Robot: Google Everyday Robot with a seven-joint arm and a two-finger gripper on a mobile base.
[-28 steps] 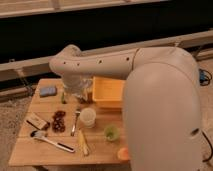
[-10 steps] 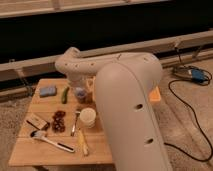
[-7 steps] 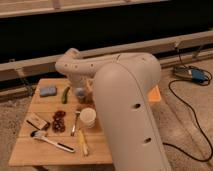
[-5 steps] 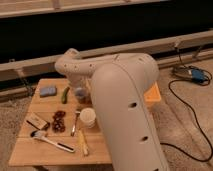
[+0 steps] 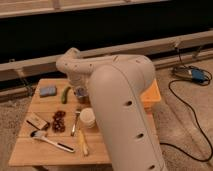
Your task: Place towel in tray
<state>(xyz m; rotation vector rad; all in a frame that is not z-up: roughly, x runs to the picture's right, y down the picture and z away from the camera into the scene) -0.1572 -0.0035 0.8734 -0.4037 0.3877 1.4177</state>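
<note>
Arm (image 5: 125, 115) fills the foreground and hides much of the wooden table (image 5: 30, 150). The tray (image 5: 153, 94) sits at the table's right end, only its orange corner showing past the arm. The gripper (image 5: 80, 92) hangs low over mid-table, left of the tray; its state cannot be told. A cup (image 5: 87, 117) stands just in front.

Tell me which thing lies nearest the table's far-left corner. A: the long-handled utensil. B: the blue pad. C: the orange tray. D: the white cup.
B: the blue pad lies at the far-left corner, the cup sits mid-table, and the gripper hangs just right of the green item.
</note>
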